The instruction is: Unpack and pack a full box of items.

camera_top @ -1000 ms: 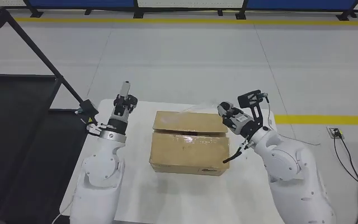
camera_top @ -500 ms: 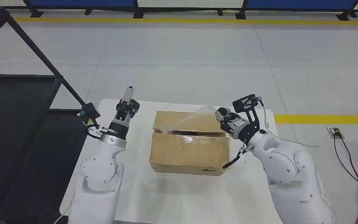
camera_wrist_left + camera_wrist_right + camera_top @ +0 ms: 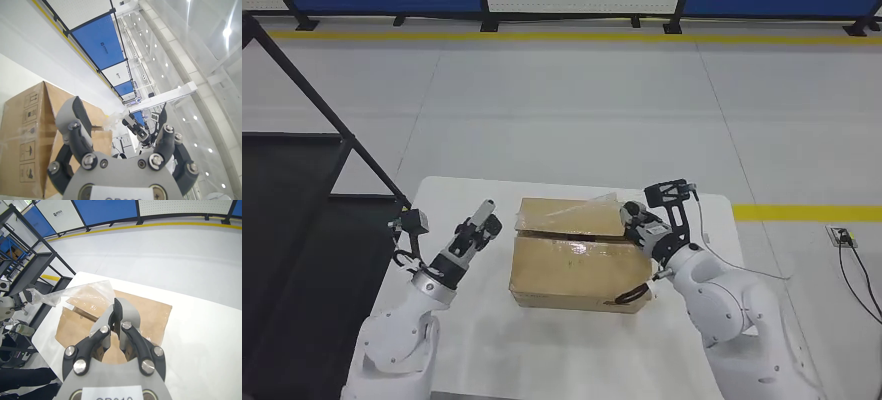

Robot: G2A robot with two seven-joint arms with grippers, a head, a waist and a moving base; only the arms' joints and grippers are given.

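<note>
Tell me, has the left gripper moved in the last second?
Yes. In the top view, the left gripper has come from the far edge of the table toward the cardboard box and now lies close beside it.

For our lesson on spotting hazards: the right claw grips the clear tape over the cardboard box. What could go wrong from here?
1. The clear tape in the right claw has a loose length hanging over the cardboard box; it may stick back down or tear.
2. The left claw is open beside the box, not holding it, so pulling might drag or tip the box.
</note>
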